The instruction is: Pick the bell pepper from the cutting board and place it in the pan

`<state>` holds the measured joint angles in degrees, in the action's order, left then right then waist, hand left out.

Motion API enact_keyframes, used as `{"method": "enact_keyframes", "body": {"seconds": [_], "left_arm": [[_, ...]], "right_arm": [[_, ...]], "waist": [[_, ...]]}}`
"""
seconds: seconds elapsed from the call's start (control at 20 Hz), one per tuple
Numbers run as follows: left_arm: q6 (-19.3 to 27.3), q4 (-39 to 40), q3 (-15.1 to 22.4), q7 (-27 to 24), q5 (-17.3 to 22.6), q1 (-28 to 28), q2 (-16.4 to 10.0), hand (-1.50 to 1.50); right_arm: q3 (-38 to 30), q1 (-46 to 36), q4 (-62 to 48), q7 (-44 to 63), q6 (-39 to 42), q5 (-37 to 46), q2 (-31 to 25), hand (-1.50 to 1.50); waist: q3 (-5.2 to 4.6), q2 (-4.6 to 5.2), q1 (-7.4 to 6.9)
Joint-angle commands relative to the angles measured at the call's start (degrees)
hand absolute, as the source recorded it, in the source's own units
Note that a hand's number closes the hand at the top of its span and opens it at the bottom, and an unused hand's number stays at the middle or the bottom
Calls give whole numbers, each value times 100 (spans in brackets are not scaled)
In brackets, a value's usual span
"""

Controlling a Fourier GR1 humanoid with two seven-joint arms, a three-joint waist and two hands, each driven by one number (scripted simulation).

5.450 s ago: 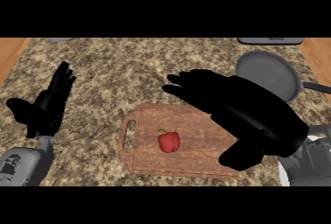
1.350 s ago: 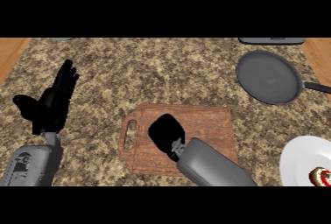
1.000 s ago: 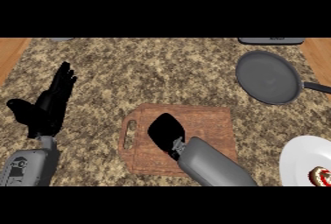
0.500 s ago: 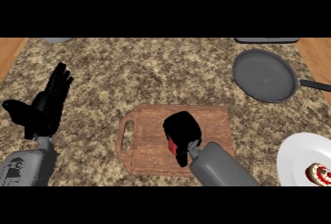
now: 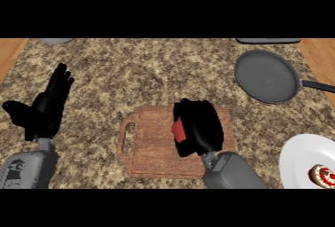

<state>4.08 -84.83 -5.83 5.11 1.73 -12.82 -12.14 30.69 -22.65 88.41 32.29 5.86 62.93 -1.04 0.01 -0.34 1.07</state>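
Head view: the right hand (image 5: 200, 126) curls round the bell pepper (image 5: 177, 129), a red sliver showing at its left side, over the cutting board (image 5: 150, 153). The pan (image 5: 265, 77) lies well apart, ahead and to the right. The left hand (image 5: 44, 108) rests open at the far left.

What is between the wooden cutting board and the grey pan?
Only bare speckled counter lies between the cutting board and the pan, as the head view shows. The right hand, curled round the red bell pepper, is over the board.
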Motion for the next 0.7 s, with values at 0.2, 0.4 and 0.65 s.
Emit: {"method": "enact_keyframes", "body": {"seconds": [0.2, 0.4, 0.65], "left_arm": [[90, 290, -31, -134, -102, -201, 87, 0], [34, -9, 100, 65, -82, -80, 141, 0], [152, 43, 137, 36, -195, -174, 219, 0]], "right_arm": [[-845, 191, 1671, 323, 3, -74, -286, 150], [-2204, -156, 755, -500, -796, -895, -486, 150], [-3375, -610, 104, -1075, -940, -2013, -662, 150]], "waist": [[-3, 25, -38], [3, 47, -123], [3, 56, -131]]}}
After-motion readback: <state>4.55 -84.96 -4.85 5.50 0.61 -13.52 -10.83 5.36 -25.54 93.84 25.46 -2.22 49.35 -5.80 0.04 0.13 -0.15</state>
